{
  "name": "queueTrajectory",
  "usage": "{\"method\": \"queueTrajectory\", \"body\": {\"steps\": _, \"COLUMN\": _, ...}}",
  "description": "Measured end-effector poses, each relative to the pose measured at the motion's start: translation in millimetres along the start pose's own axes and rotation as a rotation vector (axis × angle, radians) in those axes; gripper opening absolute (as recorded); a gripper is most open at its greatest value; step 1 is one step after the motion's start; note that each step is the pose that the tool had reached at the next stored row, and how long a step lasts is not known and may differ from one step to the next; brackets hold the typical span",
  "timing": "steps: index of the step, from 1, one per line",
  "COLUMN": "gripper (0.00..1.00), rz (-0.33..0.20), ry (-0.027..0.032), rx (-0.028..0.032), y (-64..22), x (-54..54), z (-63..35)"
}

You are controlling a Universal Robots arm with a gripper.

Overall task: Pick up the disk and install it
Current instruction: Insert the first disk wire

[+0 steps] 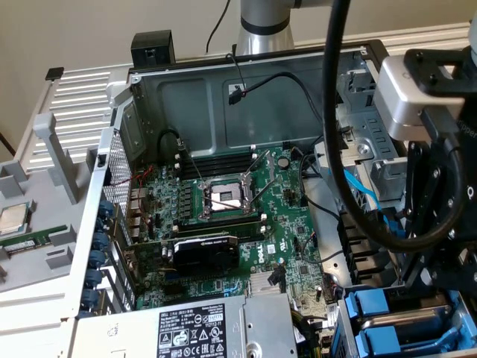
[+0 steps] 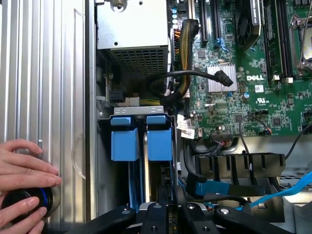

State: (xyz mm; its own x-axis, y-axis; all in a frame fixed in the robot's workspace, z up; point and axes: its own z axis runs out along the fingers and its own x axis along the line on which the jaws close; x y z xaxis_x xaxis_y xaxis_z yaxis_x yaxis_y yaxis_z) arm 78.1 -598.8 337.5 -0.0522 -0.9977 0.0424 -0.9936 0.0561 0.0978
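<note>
The disk point(image 2: 159, 141) stands on edge in the drive bay point(image 1: 387, 324) at the corner of the open computer case point(image 1: 223, 97), next to a second blue-fronted carrier point(image 2: 124, 141). In the wrist view the two sit side by side, their blue handles facing the camera and their long axes running straight down into the bay. The silver edge of the drive body shows between them. In the exterior view the blue fronts lie at the lower right, beneath the arm.

The gripper point(image 2: 168, 202) hangs directly over the disk. Its jaws stand nearly closed, with only a narrow gap, at the rear edge of the disk's carrier. Whether they pinch it cannot be told.

A person's hand point(image 2: 22, 163) rests on a round black knob point(image 2: 27, 204) on the ribbed metal surface point(image 2: 44, 97) beside the case.
</note>
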Motion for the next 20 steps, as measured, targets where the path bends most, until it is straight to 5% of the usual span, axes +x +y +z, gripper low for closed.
{"method": "queueTrajectory", "body": {"steps": 20, "gripper": 0.17, "rz": 0.001, "ry": 0.0006, "rx": 0.0021, "y": -0.3, "x": -0.2, "z": 3.5}}
